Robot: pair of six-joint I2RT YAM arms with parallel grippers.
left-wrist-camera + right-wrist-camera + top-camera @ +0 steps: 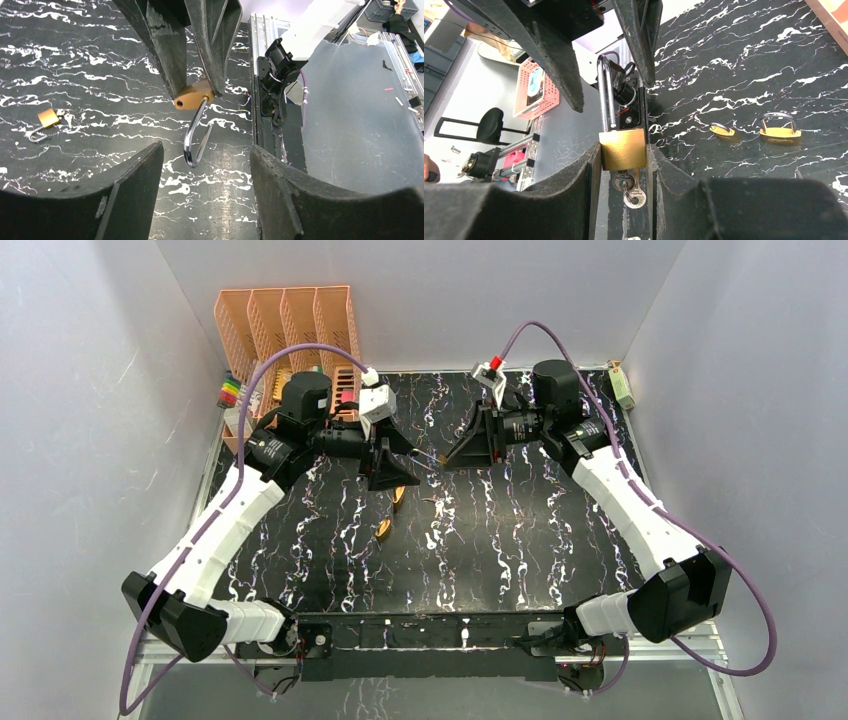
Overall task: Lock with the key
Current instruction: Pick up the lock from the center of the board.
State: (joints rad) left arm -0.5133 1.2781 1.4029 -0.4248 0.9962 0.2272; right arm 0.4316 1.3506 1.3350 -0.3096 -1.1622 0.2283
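We see soft, even white light from overhead in all three views, with no hard-edged shadows. From the top camera, the pale walls look bright and a little washed out. The black marbled counter reads dark with crisp white veins, and shadows are hard to make out on it. In the left wrist view, the left gripper looms dark and soft-focused along the lower edge. A thin streak of glare runs down the shackle of the padlock. In the right wrist view, the right gripper blurs close to the lens, the brass gleams warmly, and the background at left is pale and hazy.
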